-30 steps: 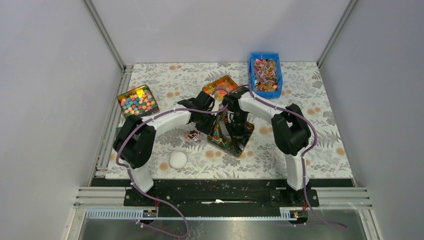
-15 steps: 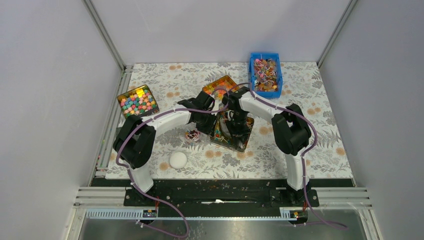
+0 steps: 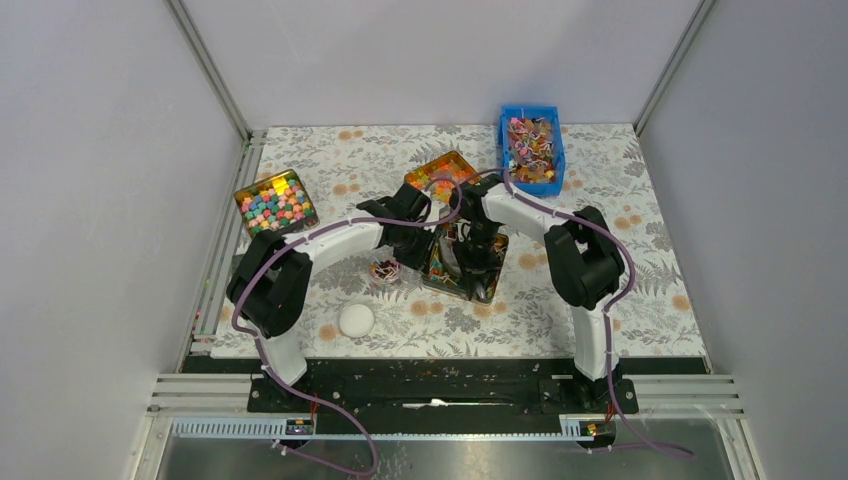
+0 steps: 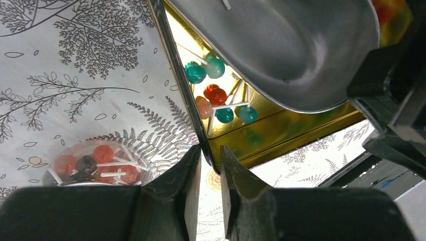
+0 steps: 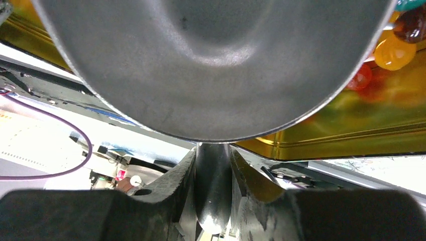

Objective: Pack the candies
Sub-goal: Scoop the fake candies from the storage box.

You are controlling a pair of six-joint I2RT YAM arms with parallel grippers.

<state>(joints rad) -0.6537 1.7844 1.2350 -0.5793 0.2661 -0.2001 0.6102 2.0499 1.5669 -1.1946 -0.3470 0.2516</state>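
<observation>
The candies fill a blue bin (image 3: 531,148) at the back right. A few candies (image 4: 217,96), teal, red and orange with thin pale ends, lie in a gold tin (image 4: 281,133) at the table's middle (image 3: 470,275). More red ones sit in a small clear cup (image 4: 95,163). My left gripper (image 4: 210,160) is shut on the tin's dark rim and holds it tilted. My right gripper (image 5: 213,165) is shut on the handle of a metal scoop (image 5: 211,65), whose bowl hangs over the tin; I cannot see inside the bowl.
A tin of pink, blue and yellow cube sweets (image 3: 275,202) stands at the left. A tin of orange-yellow pieces (image 3: 440,172) stands behind the arms. The clear cup (image 3: 384,270) sits just left of the gold tin. A white round lid (image 3: 356,320) lies near the front.
The gold tin has shifted a little back and to the right in my left gripper. My right wrist with the scoop has moved slightly right over it.
</observation>
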